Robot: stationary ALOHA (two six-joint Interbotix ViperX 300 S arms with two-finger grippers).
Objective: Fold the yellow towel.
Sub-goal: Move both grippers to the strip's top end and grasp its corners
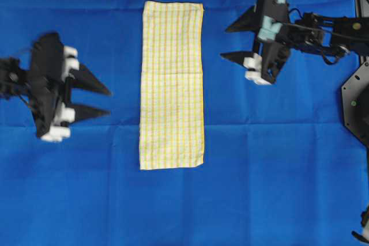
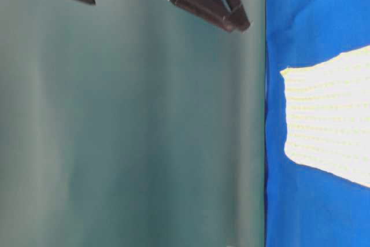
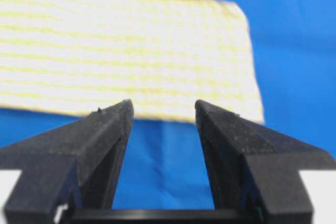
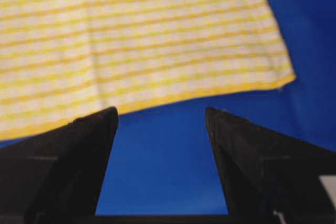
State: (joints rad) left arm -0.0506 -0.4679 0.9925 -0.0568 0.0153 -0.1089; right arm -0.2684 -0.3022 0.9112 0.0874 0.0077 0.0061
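Item 1: yellow towel [image 1: 172,84]. Thin woven cloth, fine yellow-and-white check, yellow hemmed edges. Lies flat as a long narrow strip at centre of the overhead view, long axis running 12 to 6 o'clock. A faint crease crosses it near the middle. All four edges exposed; corners lie flat.

Item 2: blue cloth [image 1: 277,159]. Plain, matte, covers the whole work surface under the towel. Light fold lines show in it. Broad bare stretches at 3 and 9 o'clock of the towel, a narrower band at 12, a wider one at 6.

Item 3: left gripper [image 1: 106,101]. Black tapered fingers, white mounts. Sits at 9 o'clock of the towel, apart from it, tips pointing toward its long edge. Jaws parted, nothing between them.

Item 4: right gripper [image 1: 229,41]. Same build. Sits at about 2 o'clock of the towel, apart from it, tips toward the opposite long edge. Jaws spread wide, holding nothing.
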